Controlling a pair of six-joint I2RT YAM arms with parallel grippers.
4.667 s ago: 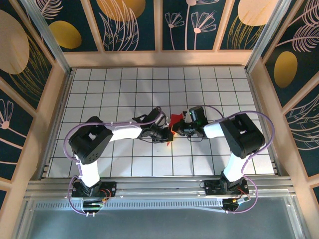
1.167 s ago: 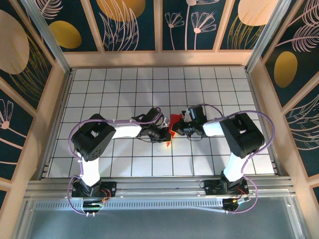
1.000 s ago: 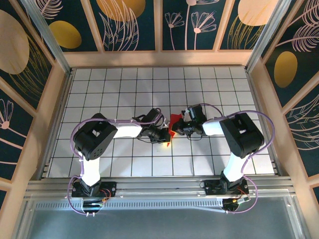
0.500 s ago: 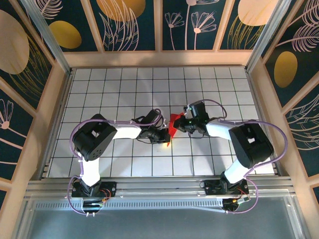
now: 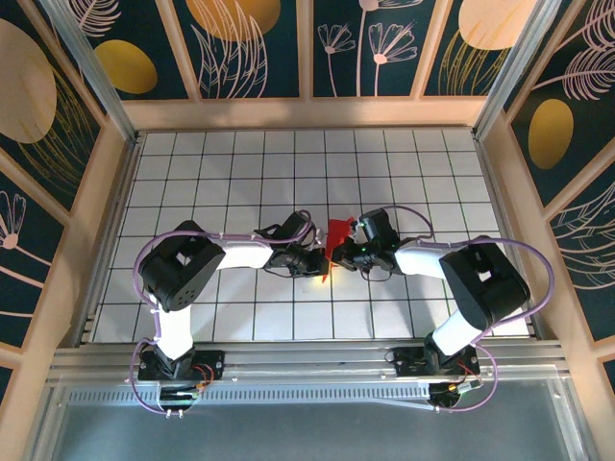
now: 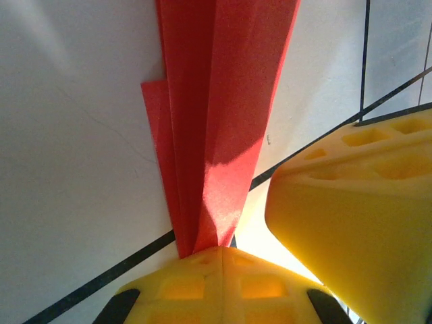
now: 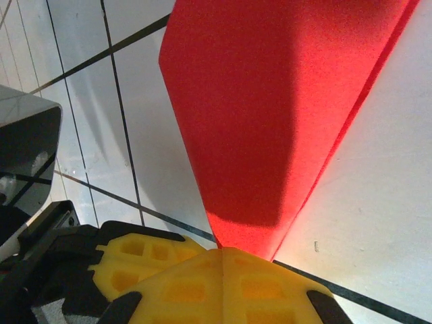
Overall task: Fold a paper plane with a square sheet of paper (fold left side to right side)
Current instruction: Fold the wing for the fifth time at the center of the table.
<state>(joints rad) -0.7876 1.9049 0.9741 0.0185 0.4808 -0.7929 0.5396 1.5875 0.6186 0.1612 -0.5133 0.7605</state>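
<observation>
**Both tools met at the folded red paper at mid-table.**
Top view: the narrow, creased bright red paper [image 5: 335, 236] lay on the white gridded table [image 5: 231, 163] between the left tool [image 5: 320, 261] and right tool [image 5: 348, 252]. Left wrist view: one yellow finger [image 6: 223, 283] touched the layered point, the other apart, so open; align edges before creasing. Right wrist view: the fingers were closed at the paper's tip.

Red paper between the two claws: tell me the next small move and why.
Probably press the left claw down along the crease. The red paper is already a narrow folded shape, its layers fan apart in the left wrist view, and the right claw meets it near the same end as the left.
</observation>
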